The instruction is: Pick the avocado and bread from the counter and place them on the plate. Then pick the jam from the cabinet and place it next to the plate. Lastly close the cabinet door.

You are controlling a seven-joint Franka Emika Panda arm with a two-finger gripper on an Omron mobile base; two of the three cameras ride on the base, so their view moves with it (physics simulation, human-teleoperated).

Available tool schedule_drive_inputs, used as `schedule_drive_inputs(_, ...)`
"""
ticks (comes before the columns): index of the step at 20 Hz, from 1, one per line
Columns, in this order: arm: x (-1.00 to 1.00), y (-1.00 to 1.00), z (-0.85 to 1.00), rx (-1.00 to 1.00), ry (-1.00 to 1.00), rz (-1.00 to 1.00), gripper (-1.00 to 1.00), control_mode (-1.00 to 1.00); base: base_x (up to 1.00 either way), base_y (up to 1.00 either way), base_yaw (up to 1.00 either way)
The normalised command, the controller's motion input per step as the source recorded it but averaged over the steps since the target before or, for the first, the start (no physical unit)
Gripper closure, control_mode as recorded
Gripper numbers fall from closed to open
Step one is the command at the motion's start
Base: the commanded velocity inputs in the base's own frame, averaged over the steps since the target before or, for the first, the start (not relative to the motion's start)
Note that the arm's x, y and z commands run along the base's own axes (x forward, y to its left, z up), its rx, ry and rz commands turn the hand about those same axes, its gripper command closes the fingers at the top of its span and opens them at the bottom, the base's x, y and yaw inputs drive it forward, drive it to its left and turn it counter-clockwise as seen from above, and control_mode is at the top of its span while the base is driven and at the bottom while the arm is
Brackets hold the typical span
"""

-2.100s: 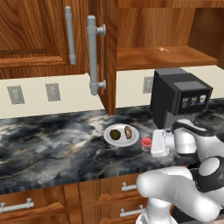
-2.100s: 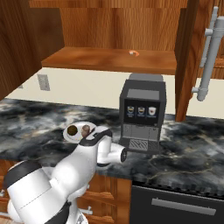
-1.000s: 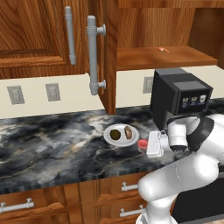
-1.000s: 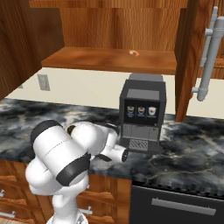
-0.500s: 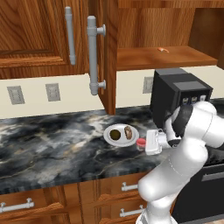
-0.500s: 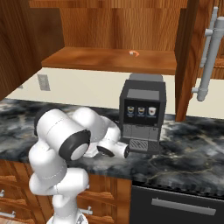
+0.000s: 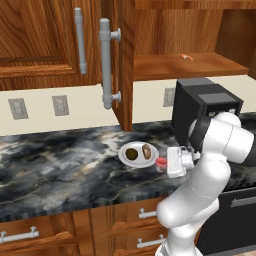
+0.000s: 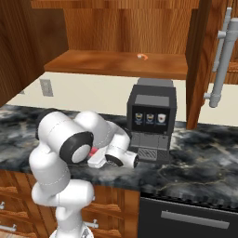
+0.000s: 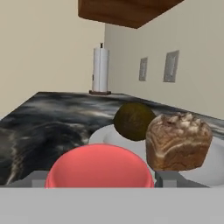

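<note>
The white plate [image 7: 122, 156] lies on the dark marble counter [image 7: 60, 160] and carries the round dark avocado [image 7: 131, 153] and the brown bread [image 7: 146, 151]. Just right of it stands the red-lidded jam [image 7: 161, 163] on the counter. My gripper [image 7: 165, 164] reaches in level from the right, with its jaws on either side of the jar. In the hand view the red lid of the jam [image 9: 99, 166] sits between the fingertips [image 9: 168, 177] with a sliver of gap, so my gripper [image 9: 103, 177] is open. Behind it are the avocado [image 9: 133, 121], bread [image 9: 177, 142] and plate [image 9: 100, 133]. The cabinet door [image 7: 125, 50] stands open.
A black coffee machine [image 7: 200, 107] stands close behind my arm, under the open cabinet shelf [image 7: 200, 66], which holds a small orange scrap [image 7: 186, 56]. The door's grey bar handle [image 7: 106, 65] juts out above the plate. A paper towel roll [image 9: 100, 70] stands far along the counter.
My elbow and upper links have swung up and toward the coffee machine. The hand has stayed at the jam beside the plate. Plate, avocado and bread have not moved.
</note>
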Motion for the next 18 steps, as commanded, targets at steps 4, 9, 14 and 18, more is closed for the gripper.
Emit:
schedule_drive_inputs(4,-0.34,-0.08,0.11,0.0,0.0,0.0,-1.0,-1.0,0.0,0.0,0.0)
schedule_drive_inputs(9,-0.47,-0.23,0.08,0.0,0.0,0.0,-1.0,-1.0,0.0,0.0,0.0)
schedule_drive_inputs(14,-0.47,-0.22,0.58,0.0,0.0,0.0,-1.0,-1.0,0.0,0.0,0.0)
schedule_drive_inputs(18,-0.33,-0.08,0.75,-0.04,0.0,0.0,-1.0,-1.0,0.0,0.0,0.0)
